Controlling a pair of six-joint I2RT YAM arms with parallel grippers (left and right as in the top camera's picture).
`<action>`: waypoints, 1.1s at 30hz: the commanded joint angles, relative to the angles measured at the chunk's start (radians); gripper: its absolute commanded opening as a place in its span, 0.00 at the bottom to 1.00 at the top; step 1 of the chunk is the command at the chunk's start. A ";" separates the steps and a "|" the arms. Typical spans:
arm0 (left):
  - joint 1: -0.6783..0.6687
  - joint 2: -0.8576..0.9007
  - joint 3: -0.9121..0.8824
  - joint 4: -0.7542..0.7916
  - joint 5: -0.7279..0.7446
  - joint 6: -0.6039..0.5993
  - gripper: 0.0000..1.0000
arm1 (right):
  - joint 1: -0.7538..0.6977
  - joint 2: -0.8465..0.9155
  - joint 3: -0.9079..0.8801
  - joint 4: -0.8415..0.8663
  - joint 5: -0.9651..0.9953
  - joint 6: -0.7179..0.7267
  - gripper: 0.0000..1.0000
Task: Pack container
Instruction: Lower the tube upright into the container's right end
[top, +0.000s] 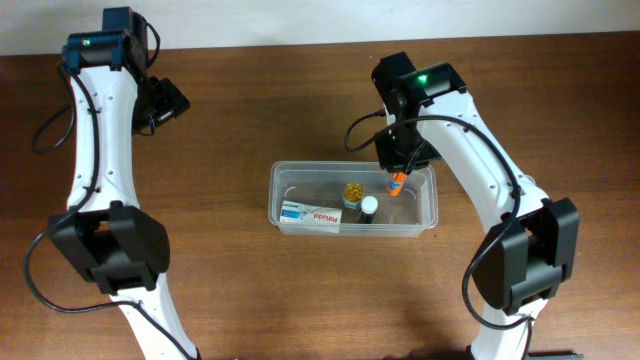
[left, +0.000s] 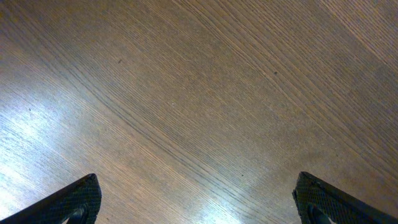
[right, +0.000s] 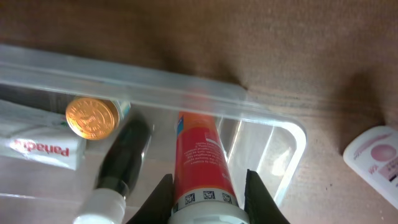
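You are working over a dark brown wooden table (top: 250, 300) with a fine slanting grain, glossy enough to throw pale glare patches in the left wrist view; along its far edge runs a strip of light wall (top: 300, 20).

Your clear, see-through rectangular plastic tub (top: 352, 166) with rounded corners and a rim sits near the middle of the table, long side across, between the two arms and closer to the right one. At its left end a flat white cardboard box (top: 310, 214) with red lettering lies along the near wall; beside it stand a small bottle with a gold cap (top: 353, 191) and a dark bottle with a white cap (top: 369, 207), close together near the centre.

Your right gripper (right: 208, 186) is pinched narrow on a red plastic tube (right: 199, 155) with white print and a barcode; the tube's far end points down into the right half of the tub; whether it touches the floor you cannot tell.

Outside the tub, past its corner in the right wrist view, a white rounded object with a pink label (right: 376, 158) lies on the table; what it is cannot be made out.

Your left gripper (left: 196, 186) hangs well apart over bare wood at the far left; its jaws are spread wide with nothing between them.
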 joint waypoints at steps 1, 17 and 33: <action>0.003 -0.028 0.011 -0.003 -0.011 0.012 0.99 | 0.005 -0.010 -0.008 0.018 0.000 0.011 0.13; 0.003 -0.028 0.011 -0.003 -0.011 0.012 0.99 | 0.005 -0.009 -0.084 0.090 -0.014 0.011 0.13; 0.003 -0.028 0.011 -0.003 -0.011 0.012 0.99 | 0.005 -0.009 -0.084 0.089 -0.014 0.011 0.32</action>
